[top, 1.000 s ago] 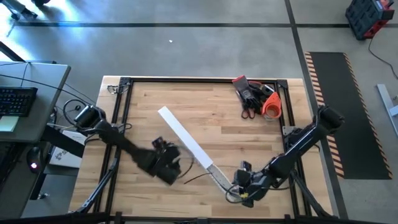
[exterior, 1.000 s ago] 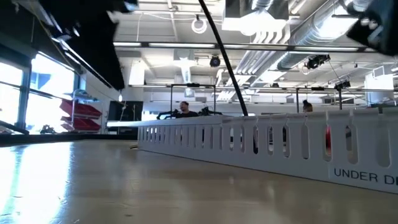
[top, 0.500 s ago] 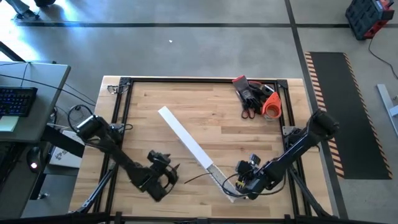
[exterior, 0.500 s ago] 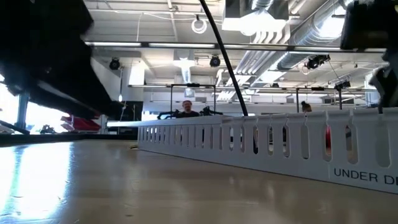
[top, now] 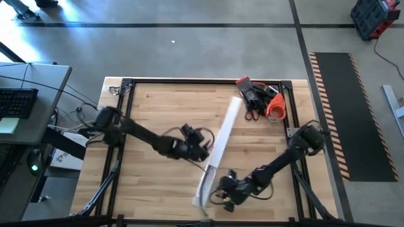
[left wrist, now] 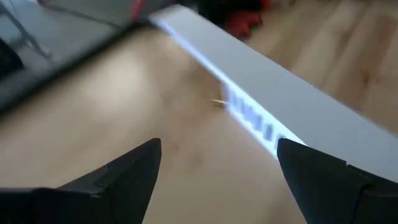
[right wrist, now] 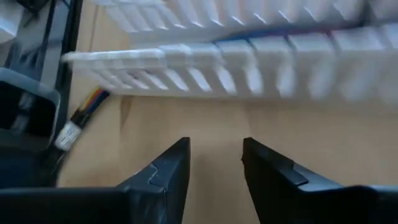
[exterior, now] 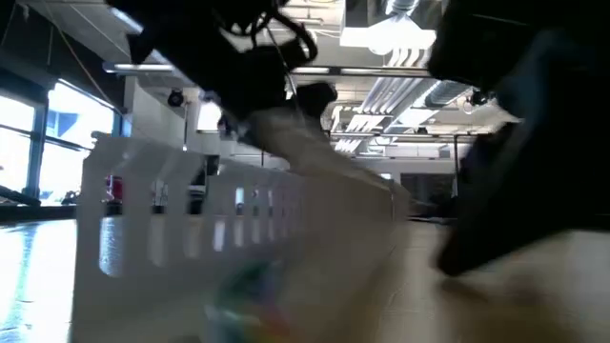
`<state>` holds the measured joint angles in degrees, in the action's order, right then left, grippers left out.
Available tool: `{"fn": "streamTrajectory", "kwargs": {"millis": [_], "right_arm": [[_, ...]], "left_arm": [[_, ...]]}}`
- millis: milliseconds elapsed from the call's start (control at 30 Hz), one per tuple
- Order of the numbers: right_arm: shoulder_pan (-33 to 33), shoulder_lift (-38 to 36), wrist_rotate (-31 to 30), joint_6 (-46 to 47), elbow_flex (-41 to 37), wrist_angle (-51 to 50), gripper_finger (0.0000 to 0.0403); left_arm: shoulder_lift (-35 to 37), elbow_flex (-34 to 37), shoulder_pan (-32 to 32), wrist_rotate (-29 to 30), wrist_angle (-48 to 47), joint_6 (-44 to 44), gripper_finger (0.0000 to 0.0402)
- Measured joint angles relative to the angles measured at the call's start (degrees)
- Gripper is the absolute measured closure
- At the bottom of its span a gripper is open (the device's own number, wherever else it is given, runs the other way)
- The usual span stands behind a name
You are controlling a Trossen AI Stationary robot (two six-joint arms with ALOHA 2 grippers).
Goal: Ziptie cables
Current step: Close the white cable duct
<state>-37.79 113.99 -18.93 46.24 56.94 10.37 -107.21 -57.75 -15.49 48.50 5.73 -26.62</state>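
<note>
- The cables (right wrist: 87,109): a short visible stretch of several thin wires bunched side by side, with yellow, red and dark strands showing.
- A white tag (right wrist: 65,134) wraps the bunch at one end.
- The bunch lies flat and slanted on the desk (right wrist: 205,124).
- It is near the right end effector (right wrist: 214,149), off to one side, outside its parted fingers and not touching them.

It was a big workshop, with a grey concrete floor (top: 189,50) at the top and silver ceiling pipes (exterior: 400,90).
</note>
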Motion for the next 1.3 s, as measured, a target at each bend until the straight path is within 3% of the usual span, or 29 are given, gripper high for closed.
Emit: {"fn": "streamTrajectory", "kwargs": {"millis": [233,367,467,567,633,833,933,1000,1067,1300], "right_arm": [[4.07,2.67,-6.24,-19.29,6.95,1.15,0.0271],[4.39,0.35,-8.70,-30.97,10.12,-0.91,0.0271],[3.78,-3.04,-12.33,-34.92,12.06,-7.45,0.0271],[2.62,-6.76,-17.03,-33.51,13.25,-17.81,0.0271],[1.44,-9.28,-18.93,-29.81,13.97,-24.44,0.0271],[-4.29,-12.34,-23.60,-20.14,14.31,-31.97,0.0271],[-7.15,-12.06,-27.65,-17.65,14.30,-31.93,0.0271],[-8.49,-11.62,-29.10,-15.84,14.29,-32.43,0.0271],[-9.46,-11.55,-30.17,-14.50,14.21,-32.85,0.0271],[-10.85,-11.42,-31.18,-9.47,13.40,-33.66,0.0271]], "left_arm": [[13.26,-2.07,-2.57,0.10,-13.87,7.29,0.0098],[17.17,-2.15,-10.60,1.40,-17.55,2.75,0.0098],[15.89,-2.12,-18.54,7.84,-16.77,-0.87,0.0099],[11.51,-2.13,-25.07,16.12,-12.63,-4.77,0.0102],[7.90,-2.09,-27.82,18.39,-8.42,-5.99,0.0103],[-2.32,-2.09,-27.08,19.68,14.13,0.63,0.0103],[-4.69,-2.13,-23.75,13.30,19.90,2.10,0.0103],[-5.02,-2.29,-21.25,4.78,19.63,2.16,0.0100],[-5.01,-4.38,-19.32,1.33,15.64,1.47,0.0098],[-4.91,-18.84,-16.57,5.28,-11.88,-2.31,0.0096]]}}
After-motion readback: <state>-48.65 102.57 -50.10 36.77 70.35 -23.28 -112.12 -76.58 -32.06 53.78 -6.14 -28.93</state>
